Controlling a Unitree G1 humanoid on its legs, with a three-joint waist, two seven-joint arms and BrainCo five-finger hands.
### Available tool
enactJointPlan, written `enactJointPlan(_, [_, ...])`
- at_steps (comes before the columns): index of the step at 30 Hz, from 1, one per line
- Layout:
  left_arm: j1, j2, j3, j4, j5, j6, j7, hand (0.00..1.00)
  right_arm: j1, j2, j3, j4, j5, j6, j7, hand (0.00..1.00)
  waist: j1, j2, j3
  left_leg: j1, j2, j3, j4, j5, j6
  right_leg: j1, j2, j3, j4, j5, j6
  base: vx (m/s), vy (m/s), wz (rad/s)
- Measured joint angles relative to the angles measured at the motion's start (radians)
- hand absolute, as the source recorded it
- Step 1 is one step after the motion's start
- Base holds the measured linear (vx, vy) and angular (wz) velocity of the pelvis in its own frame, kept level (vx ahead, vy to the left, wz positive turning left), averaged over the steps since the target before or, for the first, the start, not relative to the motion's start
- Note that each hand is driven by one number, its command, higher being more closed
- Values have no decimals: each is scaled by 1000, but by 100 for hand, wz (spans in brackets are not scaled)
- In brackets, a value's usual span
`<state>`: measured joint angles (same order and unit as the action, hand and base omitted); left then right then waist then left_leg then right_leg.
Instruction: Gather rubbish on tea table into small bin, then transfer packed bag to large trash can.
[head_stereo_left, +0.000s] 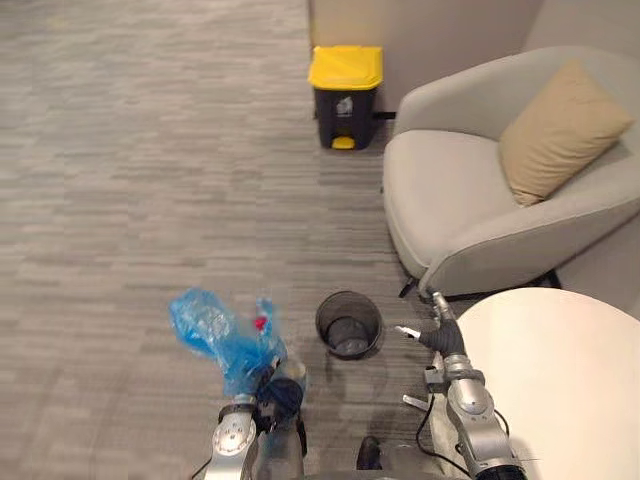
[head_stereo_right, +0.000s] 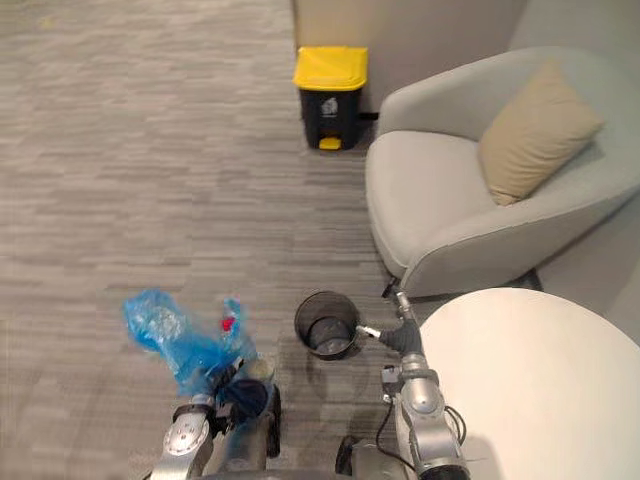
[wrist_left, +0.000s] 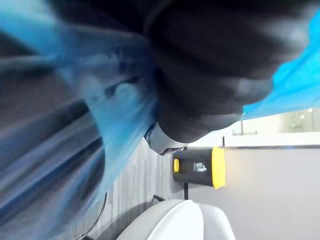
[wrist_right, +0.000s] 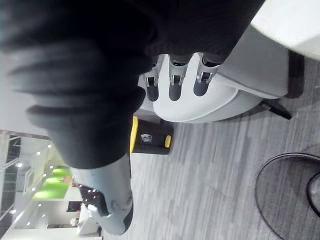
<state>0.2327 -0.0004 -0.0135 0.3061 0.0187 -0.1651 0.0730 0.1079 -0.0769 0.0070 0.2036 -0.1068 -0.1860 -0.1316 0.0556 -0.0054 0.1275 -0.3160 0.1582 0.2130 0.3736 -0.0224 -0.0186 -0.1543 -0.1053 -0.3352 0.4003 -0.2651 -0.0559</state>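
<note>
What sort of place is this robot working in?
Probably an office lounge or waiting area: a grey armchair with a tan cushion beside a round white table, grey carpet underfoot, and a yellow-lidded bin against the wall.

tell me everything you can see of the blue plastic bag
The translucent blue plastic bag is thin, crinkled film, puffed out, with a small red patch showing near its gathered neck. The left hand grips that neck, and the bag's body extends forward from it over the grey carpet. It sits to the left of the small black mesh bin, apart from it. The left wrist view shows its film stretched past the hand.
</note>
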Motion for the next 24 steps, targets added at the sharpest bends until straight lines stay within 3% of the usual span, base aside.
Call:
enactJointPlan(2, [-2, 19, -23, 3, 1, -1, 1, 100, -5, 1, -2, 2, 0, 0, -2, 0, -19, 5, -6, 60, -5, 18, -26, -29, -16, 26, -19, -43, -30, 11, 19, -20, 106, 88])
enactJointPlan(4, [-29, 35, -25, 73, 1, -12, 2, 100, -25, 7, -13, 68, -1, -1, 0, 0, -14, 11, -14, 141, -35, 7, -210, 15, -36, 38, -16, -45, -81, 52, 54, -7, 146, 34])
enactJointPlan(7, [-43, 73, -28, 148, 3, -10, 2, 100, -42, 33, -14, 153, -1, 0, 1, 0, -15, 10, -15, 170, -58, 8, -256, 33, -19, 82, -15, -38, -162, 98, 81, -4, 154, 6])
enactJointPlan(14, [-49, 109, -26, 180, 18, -10, 0, 100, -46, 30, -51, 250, -1, 13, 3, 0, -23, 10, -28, 215, -92, 17, -356, 84, 4, 100, -15, -21, -230, 153, 97, -36, 80, -5])
enactJointPlan(21, [-45, 117, -16, 198, 21, -9, 0, 100, -73, 29, -50, 292, -1, 31, 4, 0, -20, 9, -29, 211, -103, 40, -387, 96, 6, 62, -18, 12, -241, 159, 108, -36, 36, -12])
enactJointPlan(24, [-43, 116, -4, 197, 19, -8, 0, 100, -82, 29, -51, 293, -2, 38, 5, 0, -17, -1, -23, 167, -110, 40, -346, 63, 15, 22, -38, 24, -191, 127, 122, 41, 36, 4])
